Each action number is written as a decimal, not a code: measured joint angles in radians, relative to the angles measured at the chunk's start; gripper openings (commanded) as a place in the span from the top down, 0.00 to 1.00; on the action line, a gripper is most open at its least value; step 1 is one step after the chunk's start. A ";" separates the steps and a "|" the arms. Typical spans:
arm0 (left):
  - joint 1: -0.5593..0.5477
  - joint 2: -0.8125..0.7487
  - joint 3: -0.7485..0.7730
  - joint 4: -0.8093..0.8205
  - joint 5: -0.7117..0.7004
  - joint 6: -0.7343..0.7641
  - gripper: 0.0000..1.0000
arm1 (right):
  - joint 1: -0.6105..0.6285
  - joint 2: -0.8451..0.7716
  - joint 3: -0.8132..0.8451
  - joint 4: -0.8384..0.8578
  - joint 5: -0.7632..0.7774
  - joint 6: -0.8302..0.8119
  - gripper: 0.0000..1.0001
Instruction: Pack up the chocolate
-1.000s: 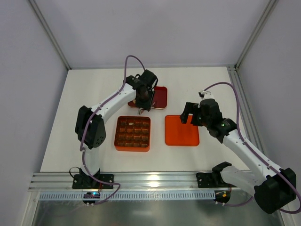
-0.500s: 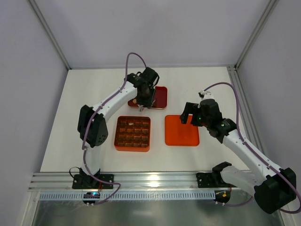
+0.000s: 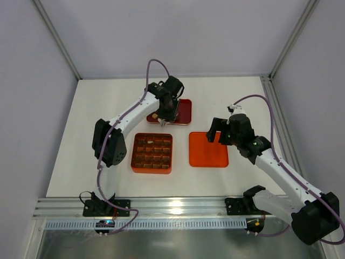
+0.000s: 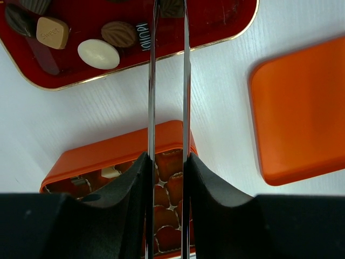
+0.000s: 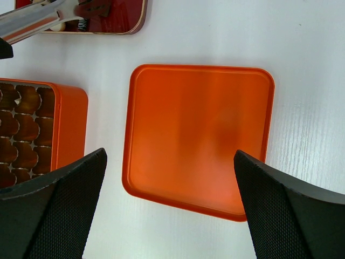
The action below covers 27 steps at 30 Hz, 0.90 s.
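Left wrist view: pick-up step in hand. The chocolate (image 4: 98, 54) lies in the red tray (image 4: 215, 27) beyond the orange box (image 4: 108, 156). The left gripper (image 4: 170, 5) has its blades narrowly apart, flanking one brown piece; whether it grips cannot be told. The right gripper (image 5: 170, 178) is spread wide over the lid (image 5: 199, 108), right of the box. The next move calls for a firm pinch, a lift, and a carry to an empty cell.

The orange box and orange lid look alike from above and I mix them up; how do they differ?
The orange square box with grid compartments is deep and tall-walled; the flat orange square lid is shallow with a low rim. The box is divided into cells; the lid's inside is plain. Both are orange, rounded-cornered squares lying apart on the white table.
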 measured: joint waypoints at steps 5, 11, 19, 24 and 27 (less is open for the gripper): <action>0.000 0.013 0.001 -0.003 0.000 0.010 0.62 | 0.000 0.000 0.000 0.000 0.000 0.000 0.00; 0.000 0.019 0.002 -0.007 -0.001 0.014 0.59 | 0.000 0.000 -0.001 0.000 0.000 0.000 0.00; 0.000 0.019 0.005 -0.015 -0.008 0.015 0.62 | 0.000 0.000 -0.002 0.001 0.000 0.000 0.00; 0.000 0.019 0.011 -0.020 -0.008 0.015 0.66 | 0.000 0.000 -0.009 0.004 0.000 0.000 0.00; 0.000 0.019 0.014 -0.021 -0.008 0.015 0.68 | 0.000 0.000 -0.010 0.004 0.000 0.000 0.00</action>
